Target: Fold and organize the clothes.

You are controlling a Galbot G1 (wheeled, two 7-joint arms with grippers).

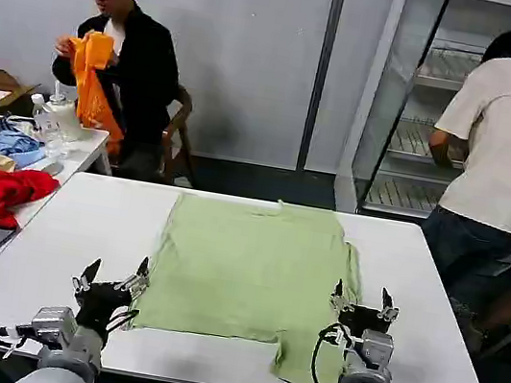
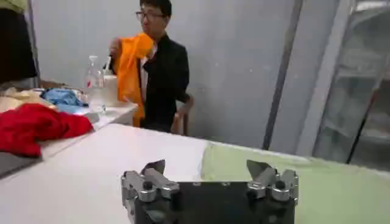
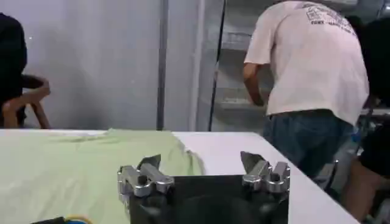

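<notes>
because the folding has to start from a flat garment, the pale green shirt [image 1: 248, 268] lies spread plain face up across the middle of the white table [image 1: 85, 223], its far edge toward the wall and a sleeve or corner [image 1: 310, 370] trailing off toward the near edge by the right arm. it looks smoothed out and not yet folded, so the task seems to be at its very start. the two arms flank it, one at each near corner, which reads as a ready stance for taking both sides of the near hem at once.

the left gripper [image 1: 112, 278] hovers over bare table just beside the shirt's left near corner, its fingers spread wide and holding nothing; in the left wrist view the left gripper [image 2: 206, 169] points along the table with the green cloth running ahead on one side. the right gripper [image 1: 362, 300] stands over the shirt's right edge, near the trailing part, fingers likewise wide apart and empty; its tips do not touch the fabric. in the right wrist view the right gripper [image 3: 201, 163] has the cloth ahead of it.

a red garment [image 1: 1, 192] sits on the side table to the left, well apart from the shirt.
</notes>
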